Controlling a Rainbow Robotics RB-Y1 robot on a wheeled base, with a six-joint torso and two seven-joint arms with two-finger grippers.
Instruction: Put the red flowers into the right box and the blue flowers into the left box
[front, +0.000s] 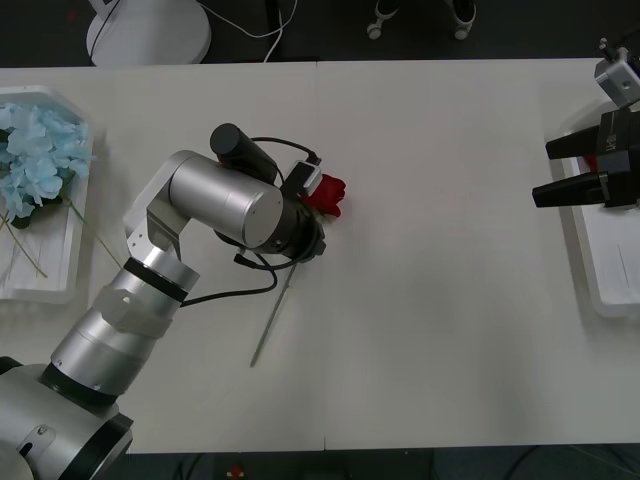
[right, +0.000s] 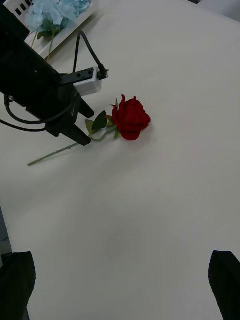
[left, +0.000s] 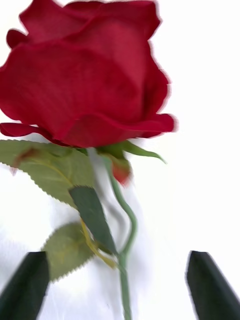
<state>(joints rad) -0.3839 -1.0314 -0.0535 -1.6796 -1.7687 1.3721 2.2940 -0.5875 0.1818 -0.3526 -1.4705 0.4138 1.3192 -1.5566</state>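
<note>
One red flower (front: 328, 195) lies mid-table, its thin stem (front: 270, 330) running toward the front edge. My left gripper (left: 117, 270) is low over it and open, with the stem (left: 127, 235) between the black fingers just below the head (left: 85, 85). From the right wrist view I see the rose (right: 131, 117) beside the left gripper (right: 86, 124). Blue flowers (front: 35, 160) lie in the left box (front: 40, 290) at the far left. My right gripper (front: 542, 174) hangs open over the far end of the right box (front: 605, 270), holding nothing.
The left arm's silver links (front: 220, 200) and a looping black cable (front: 250, 285) stretch from the front-left corner toward the middle. A white round base (front: 150, 30) stands on the floor beyond the table's far edge. A seam (front: 320, 250) runs across the tabletop.
</note>
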